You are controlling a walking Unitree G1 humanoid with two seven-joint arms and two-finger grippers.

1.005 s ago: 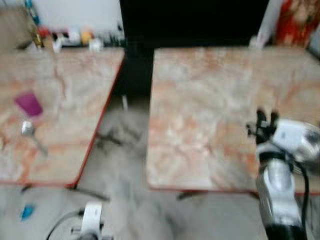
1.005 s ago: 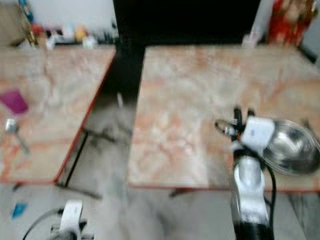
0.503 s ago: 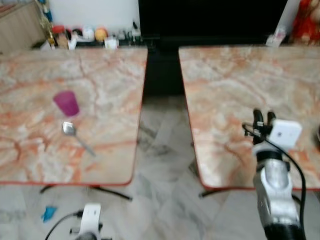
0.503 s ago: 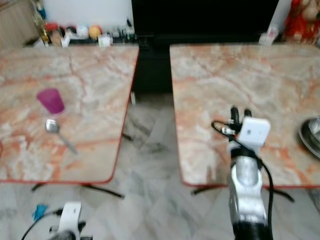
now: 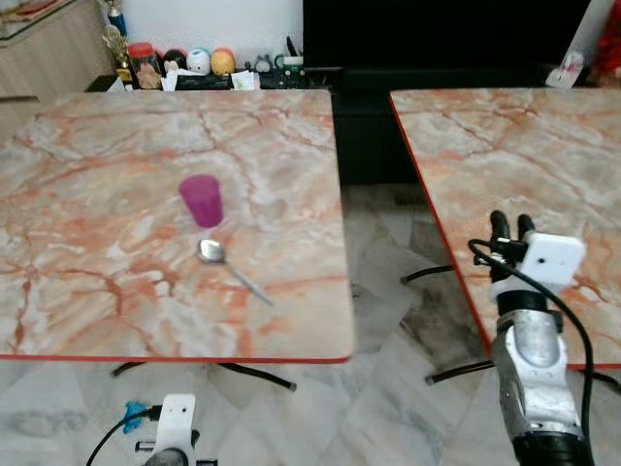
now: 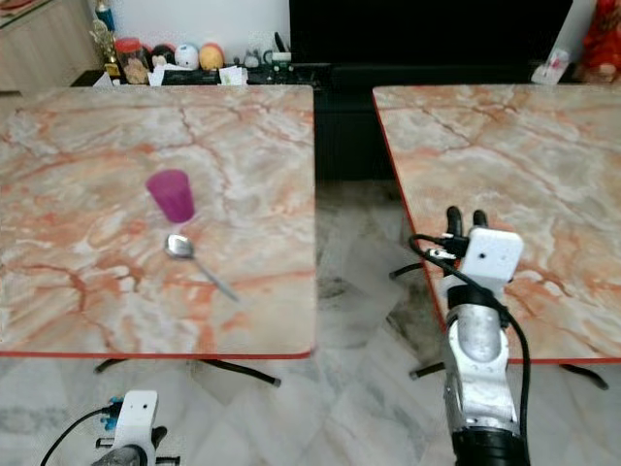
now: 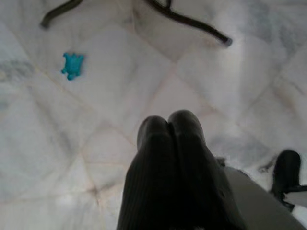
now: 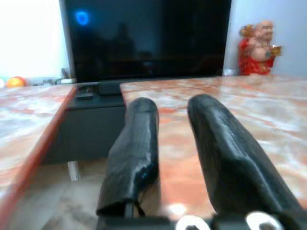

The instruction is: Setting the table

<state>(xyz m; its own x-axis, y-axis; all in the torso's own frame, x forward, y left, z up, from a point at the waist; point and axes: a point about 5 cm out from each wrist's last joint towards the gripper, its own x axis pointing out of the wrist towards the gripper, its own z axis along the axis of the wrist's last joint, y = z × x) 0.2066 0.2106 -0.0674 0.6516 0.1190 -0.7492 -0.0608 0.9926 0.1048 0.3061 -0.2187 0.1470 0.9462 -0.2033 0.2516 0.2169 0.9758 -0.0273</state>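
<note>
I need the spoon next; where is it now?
The spoon lies on the left table, just in front of the pink cup, toward the robot.

A cup stands just behind a spoon on the left table, right table apart

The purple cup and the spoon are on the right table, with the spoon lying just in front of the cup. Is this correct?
Not quite: the purple cup and spoon are on the left table, as the left eye view shows. The spoon does lie just in front of the cup.

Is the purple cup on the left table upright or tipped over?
Upright. The purple cup stands on its narrower base on the left table, rim up, beside the spoon.
</note>
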